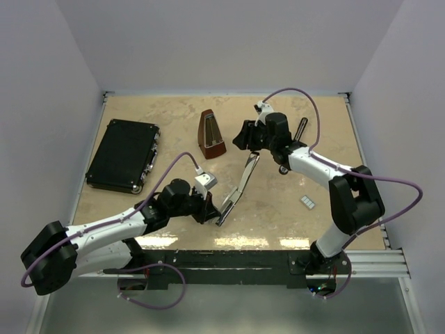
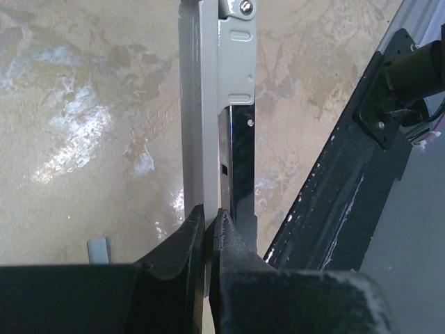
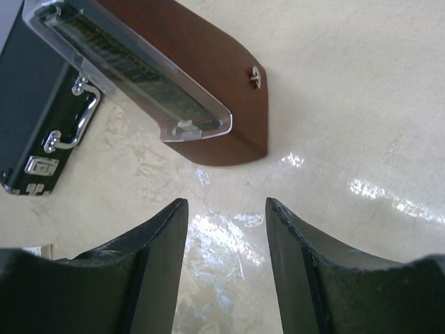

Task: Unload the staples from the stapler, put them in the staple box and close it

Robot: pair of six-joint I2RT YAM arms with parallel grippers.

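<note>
While between the left jaws, the stapler [image 1: 239, 188]: slim, silver beside black.

On the surface [image 1: 174, 115] the stapler [image 1: 239, 184] lies in the middle. From it, the metronome [image 1: 211, 134] stands at 11 o'clock, the case [image 1: 124, 154] lies at 9 o'clock and the staples [image 1: 308, 202] at 3 o'clock. My left end effector [image 1: 212, 210] is at its 7 o'clock end, and my right end effector [image 1: 248, 139] is near its 12 o'clock end.

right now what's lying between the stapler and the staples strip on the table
Nothing. In the top external view, only bare table separates the opened stapler, held by the left gripper, from the staples strip.
</note>
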